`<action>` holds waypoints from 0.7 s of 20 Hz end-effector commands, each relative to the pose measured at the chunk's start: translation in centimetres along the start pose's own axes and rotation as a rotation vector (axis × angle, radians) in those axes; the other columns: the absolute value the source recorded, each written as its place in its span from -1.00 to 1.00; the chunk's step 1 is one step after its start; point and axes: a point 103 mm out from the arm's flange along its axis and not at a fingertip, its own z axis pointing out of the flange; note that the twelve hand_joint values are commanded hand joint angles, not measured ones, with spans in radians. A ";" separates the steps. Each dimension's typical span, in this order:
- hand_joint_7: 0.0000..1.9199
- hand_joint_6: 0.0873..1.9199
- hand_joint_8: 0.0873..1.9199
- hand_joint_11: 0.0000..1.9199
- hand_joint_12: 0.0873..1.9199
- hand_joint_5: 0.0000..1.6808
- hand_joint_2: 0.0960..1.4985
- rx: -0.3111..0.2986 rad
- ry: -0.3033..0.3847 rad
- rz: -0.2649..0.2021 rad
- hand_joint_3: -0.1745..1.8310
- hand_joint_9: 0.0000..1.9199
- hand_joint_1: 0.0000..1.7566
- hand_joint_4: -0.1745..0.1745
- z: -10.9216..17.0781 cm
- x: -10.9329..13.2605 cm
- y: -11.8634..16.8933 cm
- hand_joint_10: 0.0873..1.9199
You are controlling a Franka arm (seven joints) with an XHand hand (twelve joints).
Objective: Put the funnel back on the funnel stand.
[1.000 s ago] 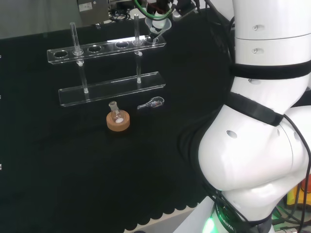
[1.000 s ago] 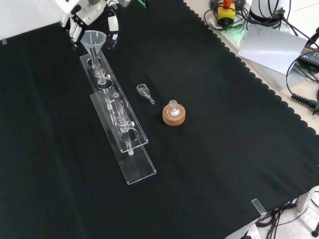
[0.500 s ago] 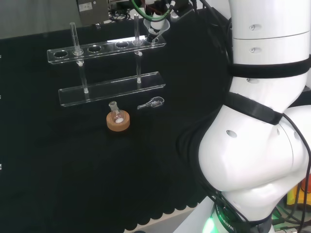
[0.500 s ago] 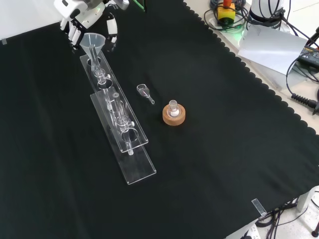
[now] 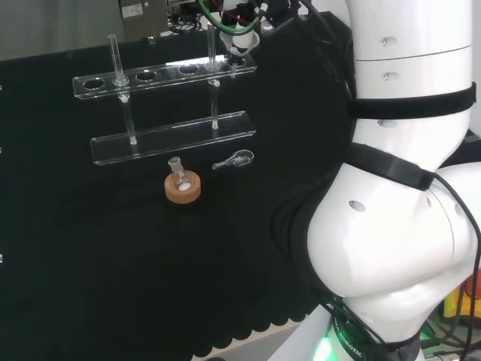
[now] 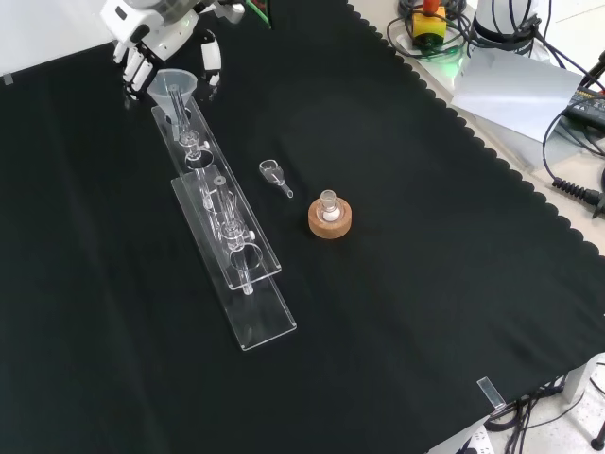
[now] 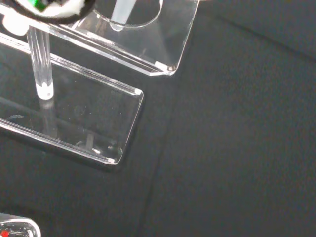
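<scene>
The clear funnel sits with its stem down through the end hole of the clear acrylic funnel stand, at the stand's far end in the front view. My hand hovers just above and behind it. Its fingers hang relaxed on either side of the funnel's cone, and I see no contact with it. In the head view the funnel is at the right end of the stand's top shelf, under the hand. The wrist view has the funnel's stem passing through the shelf.
A cork ring holding a small round flask stands right of the stand in the front view. A small glass spoon lies between them. The stand's base plate and posts are near the hand. The cloth's scalloped edge runs at right.
The funnel has sunk lower into the end hole of the stand. The hand has come down a little in the front view, its fingers spread off the cone.
</scene>
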 end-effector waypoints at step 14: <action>-0.99 -1.00 -0.97 -1.00 0.53 -1.00 -0.16 -0.081 0.048 0.012 -0.38 -0.99 -0.36 0.00 -2.2 0.7 -6.0 -0.23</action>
